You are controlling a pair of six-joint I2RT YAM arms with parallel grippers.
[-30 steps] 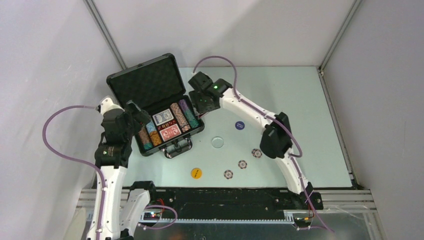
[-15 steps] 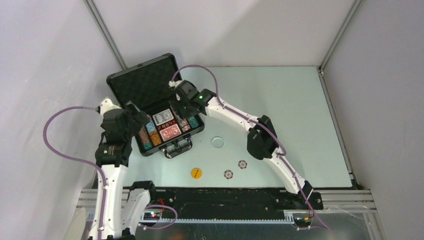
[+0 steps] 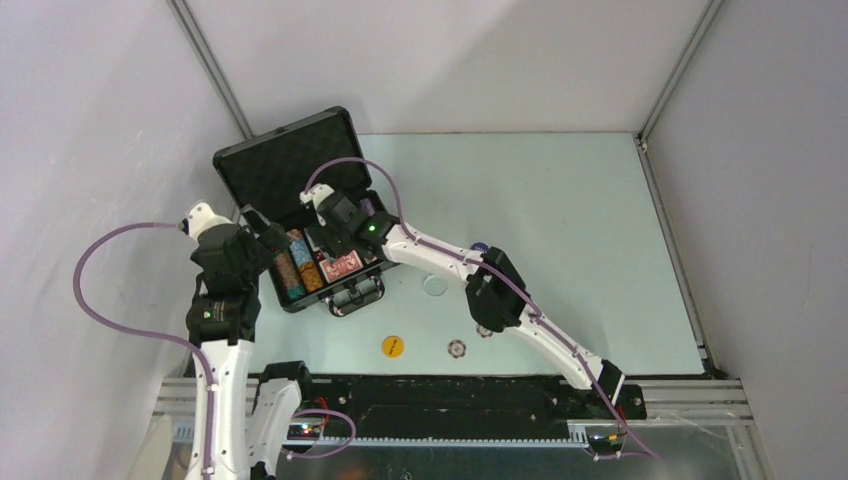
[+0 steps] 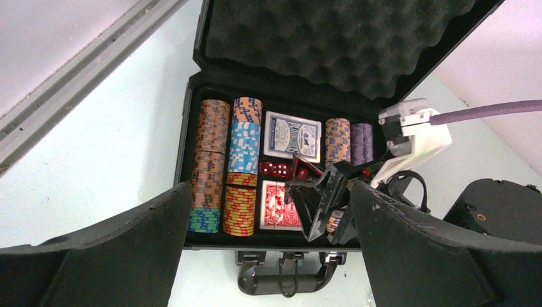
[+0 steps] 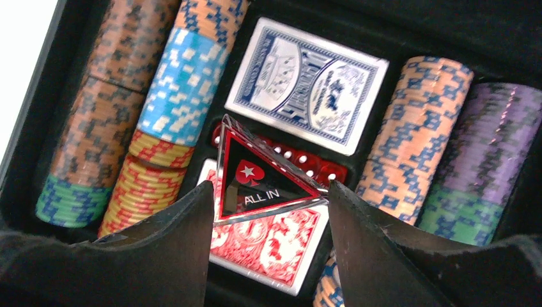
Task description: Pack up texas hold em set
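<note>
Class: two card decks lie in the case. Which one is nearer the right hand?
The red deck, beneath the right hand and the ALL IN triangle it holds; the blue deck lies beyond the dice.

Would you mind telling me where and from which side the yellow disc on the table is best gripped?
Pinch the yellow disc at opposite points of its rim, coming straight down: it lies flat on the table, so probably only its thin edge offers a hold.

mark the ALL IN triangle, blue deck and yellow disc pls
ALL IN triangle [image 5: 265, 182]: right wrist view, centre of its black face.
blue deck [image 5: 308, 84]: right wrist view, middle of the card back.
yellow disc [image 3: 393, 346]: top view, centre of its top face.
</note>
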